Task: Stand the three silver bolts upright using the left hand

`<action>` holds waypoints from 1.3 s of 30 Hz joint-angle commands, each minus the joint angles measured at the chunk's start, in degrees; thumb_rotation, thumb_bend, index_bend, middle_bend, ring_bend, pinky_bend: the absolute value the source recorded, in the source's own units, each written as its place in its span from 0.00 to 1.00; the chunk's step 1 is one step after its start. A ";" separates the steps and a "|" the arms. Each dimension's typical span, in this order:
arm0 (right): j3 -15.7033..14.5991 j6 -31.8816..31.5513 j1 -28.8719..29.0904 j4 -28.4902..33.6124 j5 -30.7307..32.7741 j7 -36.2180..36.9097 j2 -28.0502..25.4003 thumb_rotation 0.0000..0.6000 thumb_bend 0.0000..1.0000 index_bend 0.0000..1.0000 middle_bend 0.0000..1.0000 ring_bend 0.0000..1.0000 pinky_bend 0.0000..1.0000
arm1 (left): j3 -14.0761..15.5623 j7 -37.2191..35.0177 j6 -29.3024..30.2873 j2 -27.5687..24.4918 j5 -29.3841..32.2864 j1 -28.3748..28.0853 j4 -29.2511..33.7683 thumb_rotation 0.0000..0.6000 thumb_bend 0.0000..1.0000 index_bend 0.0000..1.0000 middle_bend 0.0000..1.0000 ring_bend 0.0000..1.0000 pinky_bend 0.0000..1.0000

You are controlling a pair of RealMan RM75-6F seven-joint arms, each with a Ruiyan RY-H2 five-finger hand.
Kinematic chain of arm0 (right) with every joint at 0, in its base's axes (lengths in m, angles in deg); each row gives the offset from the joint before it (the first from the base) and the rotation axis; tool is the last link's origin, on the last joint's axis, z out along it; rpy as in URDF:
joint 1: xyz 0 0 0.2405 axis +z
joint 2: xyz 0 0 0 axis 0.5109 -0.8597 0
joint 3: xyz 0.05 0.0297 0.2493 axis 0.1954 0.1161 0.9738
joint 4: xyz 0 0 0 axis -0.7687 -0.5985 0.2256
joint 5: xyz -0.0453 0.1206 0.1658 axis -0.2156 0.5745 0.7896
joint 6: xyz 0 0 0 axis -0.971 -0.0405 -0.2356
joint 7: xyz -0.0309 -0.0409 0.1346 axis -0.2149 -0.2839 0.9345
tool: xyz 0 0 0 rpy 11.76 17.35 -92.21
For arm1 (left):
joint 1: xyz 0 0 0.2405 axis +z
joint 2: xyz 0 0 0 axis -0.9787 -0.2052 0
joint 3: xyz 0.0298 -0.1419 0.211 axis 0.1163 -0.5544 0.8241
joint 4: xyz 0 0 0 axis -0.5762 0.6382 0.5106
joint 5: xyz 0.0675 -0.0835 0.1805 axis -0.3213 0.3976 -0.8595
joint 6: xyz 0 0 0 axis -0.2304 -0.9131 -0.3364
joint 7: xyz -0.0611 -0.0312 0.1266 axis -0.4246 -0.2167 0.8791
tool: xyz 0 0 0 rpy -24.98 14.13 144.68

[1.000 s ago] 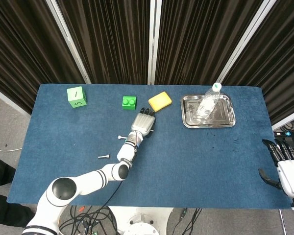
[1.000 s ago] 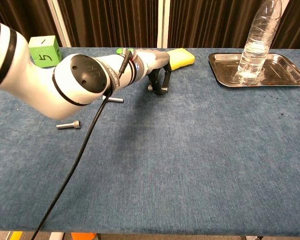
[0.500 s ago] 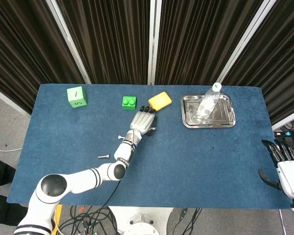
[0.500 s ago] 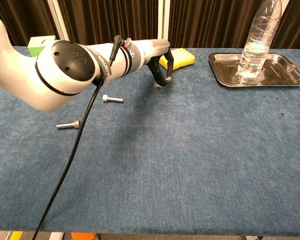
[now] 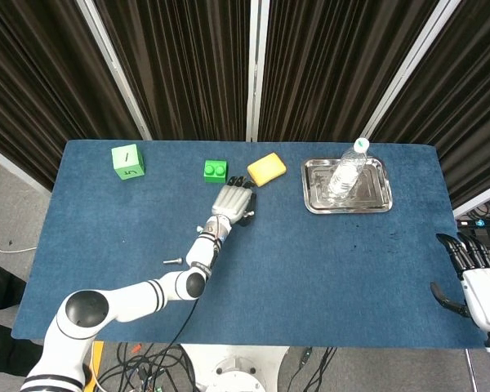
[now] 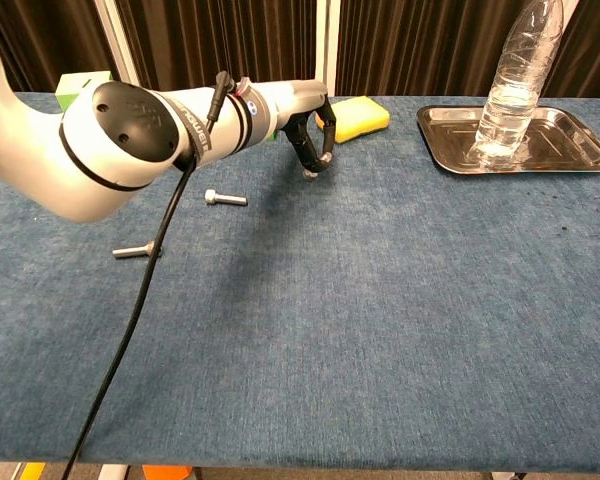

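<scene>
Left hand (image 6: 305, 125) is out over mid-table near the yellow sponge (image 6: 355, 117), fingers curled down around a bolt (image 6: 311, 172) whose head sits on the cloth; looks like a pinch with the shank roughly vertical, but the fingers hide most of it, so I can't be sure it's standing free. Other two bolts lie flat on the table (image 6: 400, 300), back toward the robot and to the hand's left: nearer bolt (image 6: 225, 198) with its long axis roughly across the table, farther bolt (image 6: 138, 251) similar. Right hand (image 5: 474, 273) hangs off the table edge, fingers apart, holding nothing.
</scene>
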 commanded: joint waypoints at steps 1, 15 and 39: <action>0.01 0.05 0.02 0.05 0.01 -0.04 -0.02 1.00 0.26 0.06 0.12 0.00 0.00 | 0.18 -0.01 -0.19 -0.11 0.30 0.07 -0.04 1.00 0.37 0.52 0.14 0.00 0.00; 0.02 0.10 0.04 0.28 -0.13 -0.11 -0.10 1.00 0.26 0.06 0.13 0.00 0.00 | 0.93 0.20 0.35 -0.68 1.04 0.26 0.04 1.00 0.38 0.47 0.14 0.00 0.00; 0.16 0.14 1.22 -0.22 -2.37 0.71 0.09 1.00 0.26 0.06 0.15 0.00 0.00 | 6.22 -3.85 16.60 -15.17 -9.58 13.82 24.78 1.00 0.36 0.39 0.14 0.00 0.00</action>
